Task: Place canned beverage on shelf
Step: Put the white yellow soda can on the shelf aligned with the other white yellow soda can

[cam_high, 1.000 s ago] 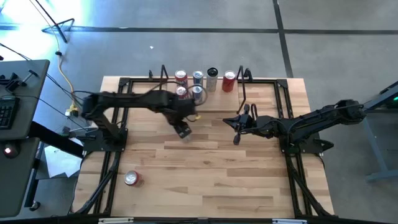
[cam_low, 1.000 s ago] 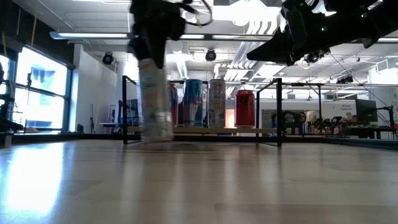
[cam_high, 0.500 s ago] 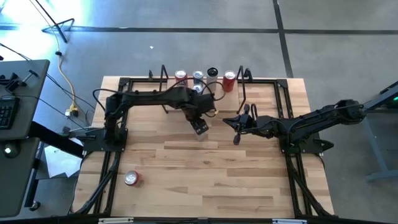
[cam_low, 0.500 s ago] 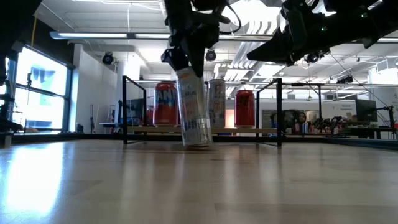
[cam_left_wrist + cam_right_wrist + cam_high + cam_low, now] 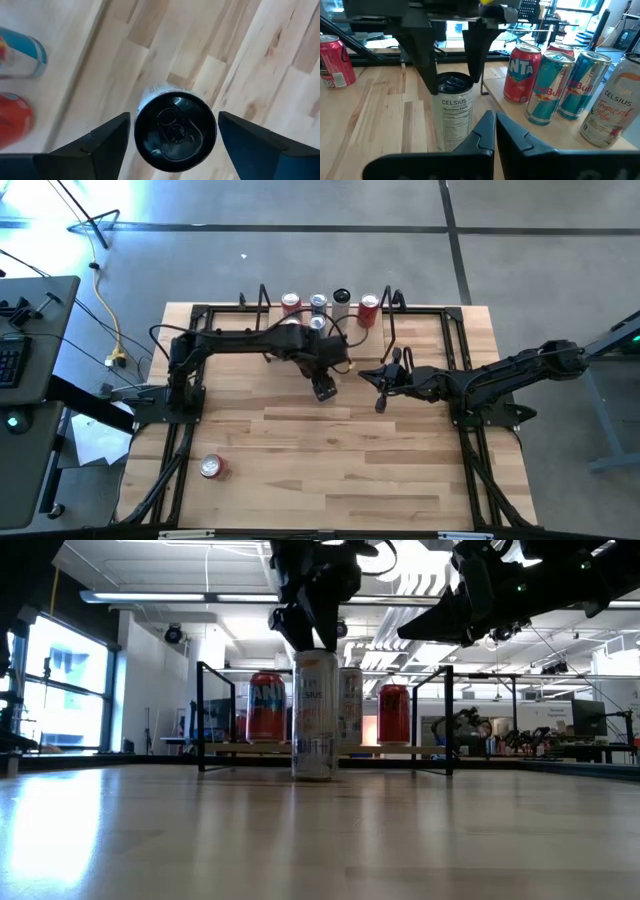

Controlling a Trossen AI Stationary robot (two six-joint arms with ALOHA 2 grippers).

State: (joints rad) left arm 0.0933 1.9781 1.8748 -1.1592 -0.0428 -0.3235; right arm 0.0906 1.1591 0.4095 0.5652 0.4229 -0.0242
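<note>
A can stood upright between the left gripper's spread jaws — ungripped; the right gripper was held closed, empty.

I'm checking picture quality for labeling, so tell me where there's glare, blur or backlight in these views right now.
High view: blue-white glare at the upper left floor; the table is evenly lit. Low view: bright windows and ceiling lights backlight the arms into silhouettes; the white can is sharp. Left wrist view: the can top is crisp, the fingers and the shelf cans are soft. Right wrist view: near fingers blurred, can labels readable.
</note>
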